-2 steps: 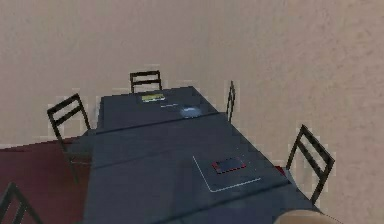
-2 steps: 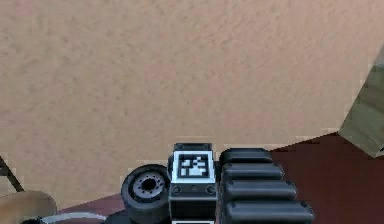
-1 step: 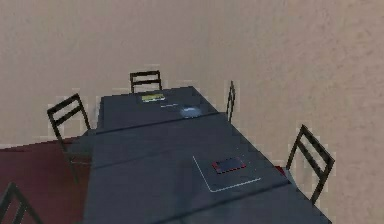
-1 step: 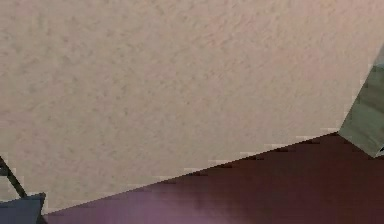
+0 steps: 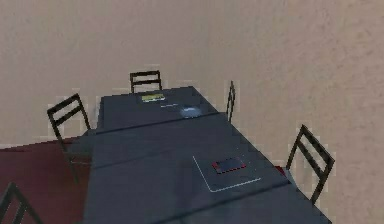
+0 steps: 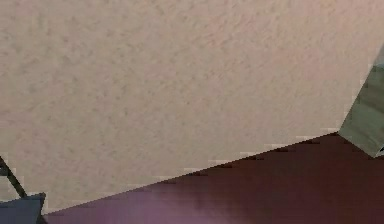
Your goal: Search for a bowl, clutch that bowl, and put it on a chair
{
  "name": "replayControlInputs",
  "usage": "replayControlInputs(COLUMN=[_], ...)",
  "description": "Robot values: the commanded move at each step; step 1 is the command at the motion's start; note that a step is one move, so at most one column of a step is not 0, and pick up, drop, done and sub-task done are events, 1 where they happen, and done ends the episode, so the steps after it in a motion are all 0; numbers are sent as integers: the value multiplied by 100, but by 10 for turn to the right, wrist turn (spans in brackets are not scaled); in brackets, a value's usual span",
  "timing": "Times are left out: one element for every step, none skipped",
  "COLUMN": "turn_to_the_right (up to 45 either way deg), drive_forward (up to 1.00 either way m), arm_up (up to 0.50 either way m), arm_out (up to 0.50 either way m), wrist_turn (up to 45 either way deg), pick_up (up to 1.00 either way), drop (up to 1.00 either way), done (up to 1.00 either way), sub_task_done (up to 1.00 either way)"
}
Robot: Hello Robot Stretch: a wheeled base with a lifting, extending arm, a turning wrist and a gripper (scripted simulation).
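Beige walls (image 5: 60,40) and a dark red floor (image 6: 250,190) enclose a long dark worktop (image 5: 150,150) ringed by slat-backed chairs (image 5: 146,80). Toward the worktop's far end lies a small pale-blue round thing (image 5: 188,111), plausibly the bowl. Just beyond it is a flat green item (image 5: 152,98), and at the worktop's near end a mat (image 5: 210,176) bears a red-and-blue object (image 5: 230,165). Step in hand: the search, judged nearly complete. The next move calls for driving alongside the worktop until the round thing lies within the arm's reach. The pincer's state cannot be told.
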Motion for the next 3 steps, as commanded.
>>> replayControlInputs(turn_to_the_right=[0,0,0], drive_forward=[0,0,0], arm_up=[0,10,0], arm_out=[0,0,0], wrist_turn=[0,0,0], pick_up=[0,0,0], drop=[100,0,0], done=[0,0,100], sub_task_done=[0,0,0])
